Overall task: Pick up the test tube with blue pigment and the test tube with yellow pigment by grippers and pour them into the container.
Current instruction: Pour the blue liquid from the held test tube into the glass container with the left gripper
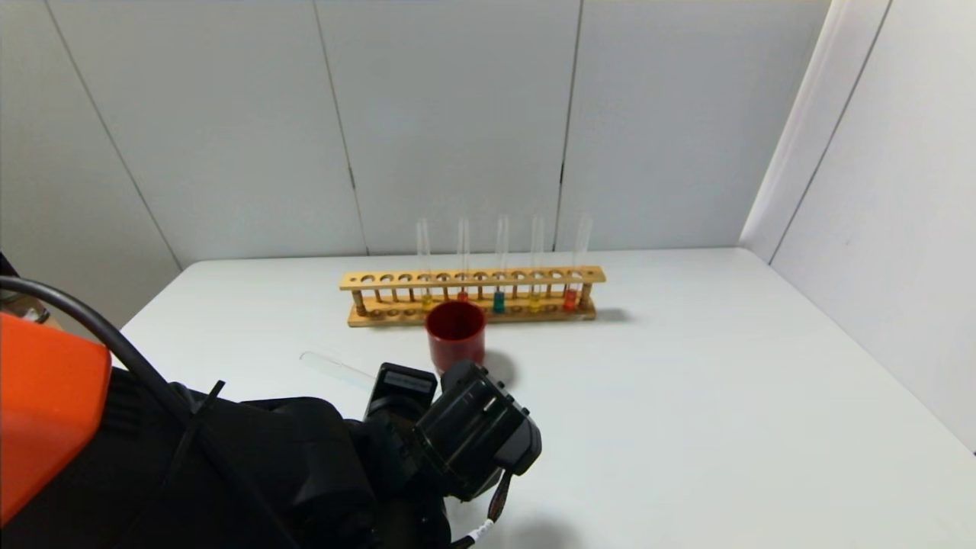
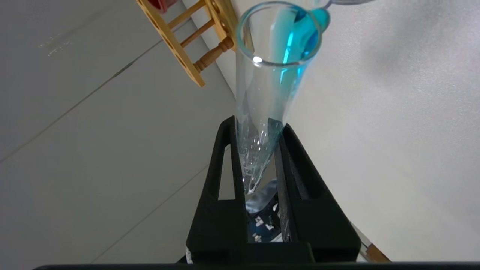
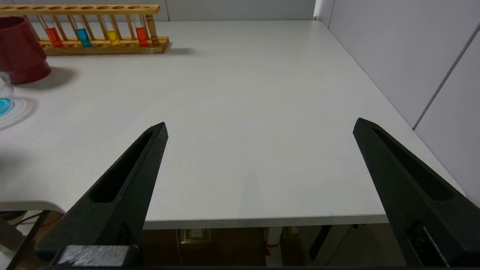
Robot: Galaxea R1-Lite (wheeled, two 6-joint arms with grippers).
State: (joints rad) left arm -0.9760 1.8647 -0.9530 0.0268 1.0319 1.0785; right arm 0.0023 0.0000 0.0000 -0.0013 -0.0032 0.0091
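While the left gripper (image 2: 258, 131) pinches the blue tube (image 2: 275, 71) between its two fingers (image 2: 225, 168), the tube lies tilted far from upright, long axis running away from the wrist, open mouth leading and round bottom sticking out past the fingers, on their far side. Blue liquid sits at the mouth end, pooled along one side of the glass right up to the rim. The mouth is at the lip of the beaker (image 2: 347, 2), of which only a sliver of clear rim shows in the left wrist view.

Head view: the left arm covers the near left of the table (image 1: 724, 366) and hides both the gripper fingers and the beaker. Part of the tube (image 1: 335, 367) sticks out to the left of the arm, well above the table. A red cup (image 1: 455, 333) stands just beyond the arm, directly in front of the rack (image 1: 473, 279). Five tubes stand upright in the rack, among them a yellow tube (image 1: 535, 263) and a second tube with blue liquid (image 1: 499, 263).

Right wrist view: the right gripper (image 3: 260, 125) hangs over the near table edge, fingers spread wide, nothing between them. It alone shows the beaker (image 3: 5, 99) sideways: clear glass with blue liquid in the bottom, near the red cup (image 3: 20, 48).
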